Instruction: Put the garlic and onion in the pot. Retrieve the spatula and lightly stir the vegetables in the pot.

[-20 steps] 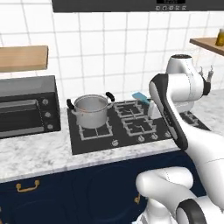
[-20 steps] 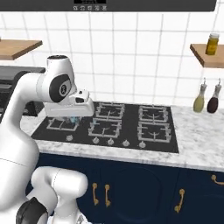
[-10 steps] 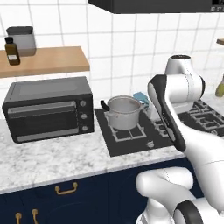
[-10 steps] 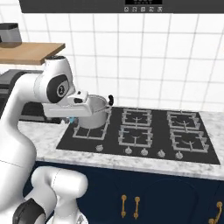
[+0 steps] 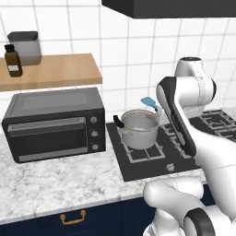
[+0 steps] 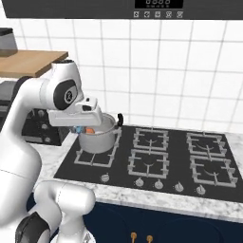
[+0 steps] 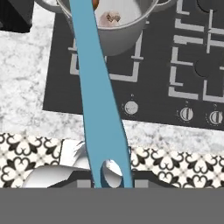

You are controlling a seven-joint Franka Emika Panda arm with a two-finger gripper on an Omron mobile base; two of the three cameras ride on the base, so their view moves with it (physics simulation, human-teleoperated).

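Observation:
The steel pot (image 5: 139,130) stands on the cooktop's leftmost burner, also seen as the pot (image 6: 97,138) just below my hand. Inside it lie the pale garlic (image 7: 111,17) and the orange onion (image 7: 95,3), the latter half hidden behind the blade. My gripper (image 7: 109,178) is shut on the teal spatula (image 7: 98,96), which reaches from my fingers up to the pot's (image 7: 114,37) mouth. The spatula's teal end (image 5: 150,102) pokes out above the pot's far rim, beside my arm.
A black toaster oven (image 5: 55,122) sits on the marble counter left of the black cooktop (image 6: 156,159). A wooden shelf (image 5: 50,71) with a brown bottle (image 5: 13,61) hangs above it. Burner knobs (image 7: 131,107) line the cooktop's front edge.
The whole scene has slid to the right in the base views, so the base has driven left. The pot now lies nearer the middle. The spatula stays in my grip.

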